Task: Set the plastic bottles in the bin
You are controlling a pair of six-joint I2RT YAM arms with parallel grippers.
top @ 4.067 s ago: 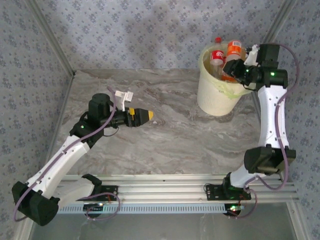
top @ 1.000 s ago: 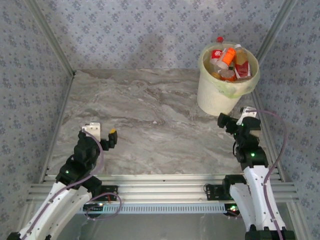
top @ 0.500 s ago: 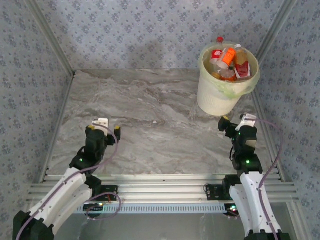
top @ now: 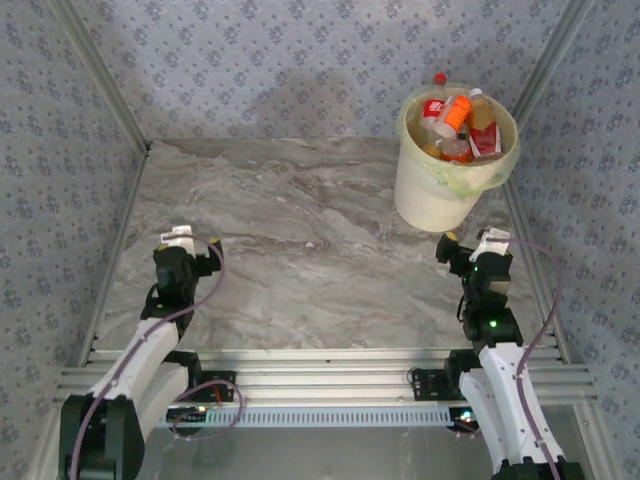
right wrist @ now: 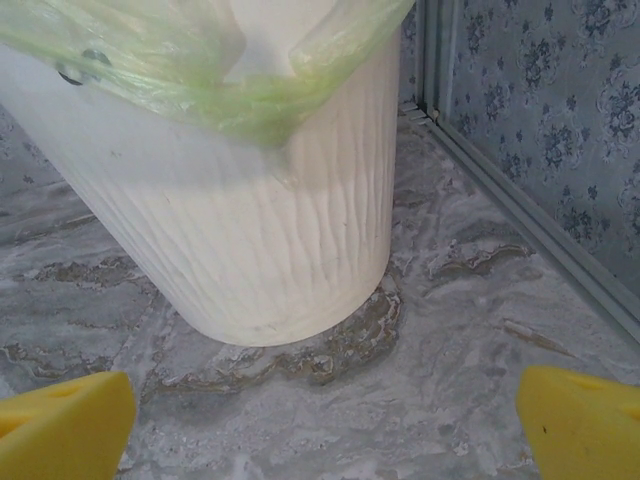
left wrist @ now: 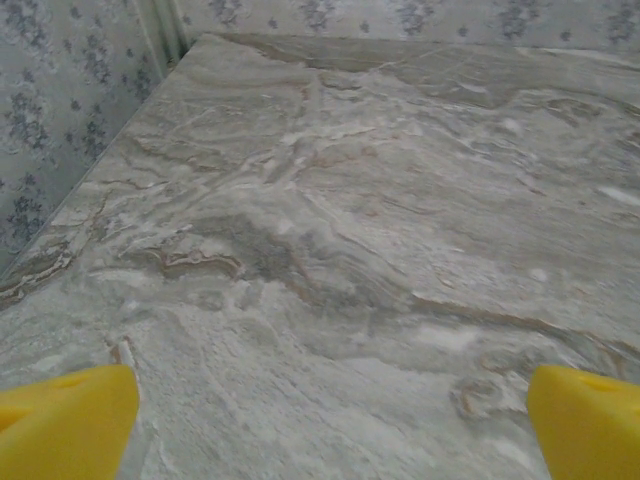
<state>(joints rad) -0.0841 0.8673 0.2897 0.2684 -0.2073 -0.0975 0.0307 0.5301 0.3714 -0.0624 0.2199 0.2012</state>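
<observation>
Spread wide on nothing, left pincer (left wrist: pixel 322 428) and right pincer (right wrist: pixel 322 425) held above the tabletop (top: pixel 300 270), about midway back — the right just before the bin (top: pixel 435 200) in the far right corner, heaped past its rim with the plastic bottles (top: pixel 455 118), hence idle, job seemingly done.

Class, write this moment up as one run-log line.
plastic bottles: piled in bin | left hand: open, empty, above table | right hand: open, empty, facing bin

Bin (right wrist: pixel 270 230) rim cut off by my right wrist view's upper edge; piled bottles (top: pixel 456 116) partly hidden behind its wall
</observation>
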